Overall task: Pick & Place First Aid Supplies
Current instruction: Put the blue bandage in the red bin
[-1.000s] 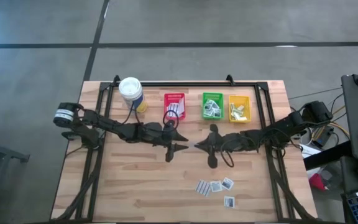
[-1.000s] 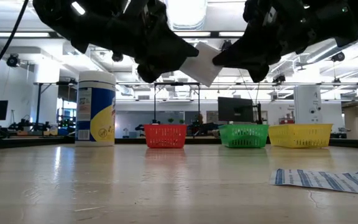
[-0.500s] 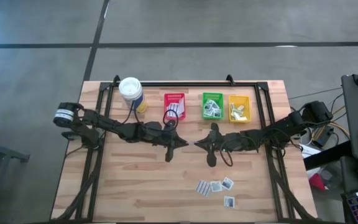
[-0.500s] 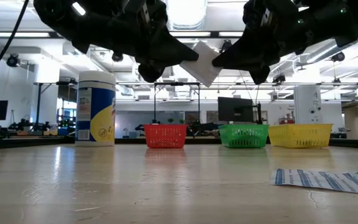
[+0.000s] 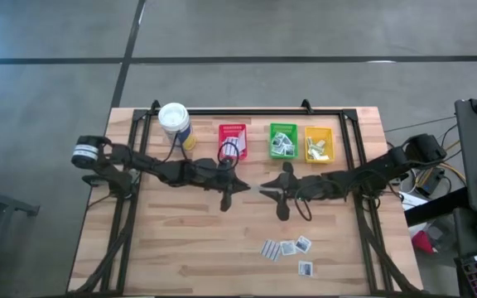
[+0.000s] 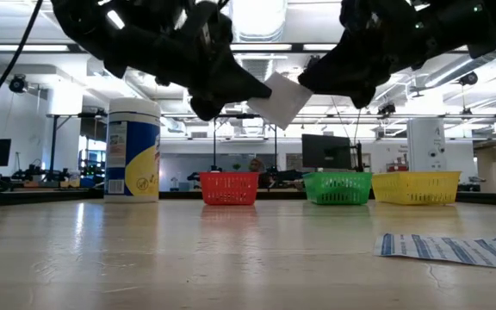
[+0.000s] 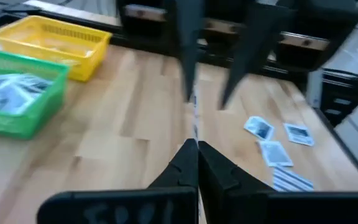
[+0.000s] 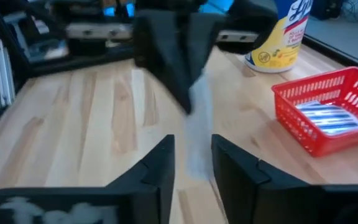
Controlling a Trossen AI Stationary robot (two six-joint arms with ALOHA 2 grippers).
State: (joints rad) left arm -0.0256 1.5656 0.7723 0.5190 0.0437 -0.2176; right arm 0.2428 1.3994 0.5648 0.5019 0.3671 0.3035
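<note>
A small white packet (image 6: 279,99), one of the first aid supplies, hangs in the air above the middle of the table, between my two grippers. My left gripper (image 5: 245,187) is shut on it from the left. My right gripper (image 8: 193,163) is open; its two fingers stand on either side of the packet's (image 8: 197,127) other end. Several more packets (image 5: 286,247) lie flat on the table near its front right. My left gripper pinches the packet's left edge (image 7: 195,127) between its two shut fingers (image 7: 185,163). It comes nearly level from the table's left. The packet is lifted clear of the table and sits tilted, its free end (image 6: 295,89) toward my right gripper.
A red bin (image 5: 232,139), a green bin (image 5: 283,141) and a yellow bin (image 5: 319,143) stand in a row at the far edge, each with packets in it. A white canister (image 5: 175,122) stands left of the red bin. Bare wood lies under both grippers.
My left gripper has shut on the packet's left edge. After that my right gripper has opened and let go of the packet's other end. The packet has stayed in the air and has tipped a little. Neither arm has moved away.
</note>
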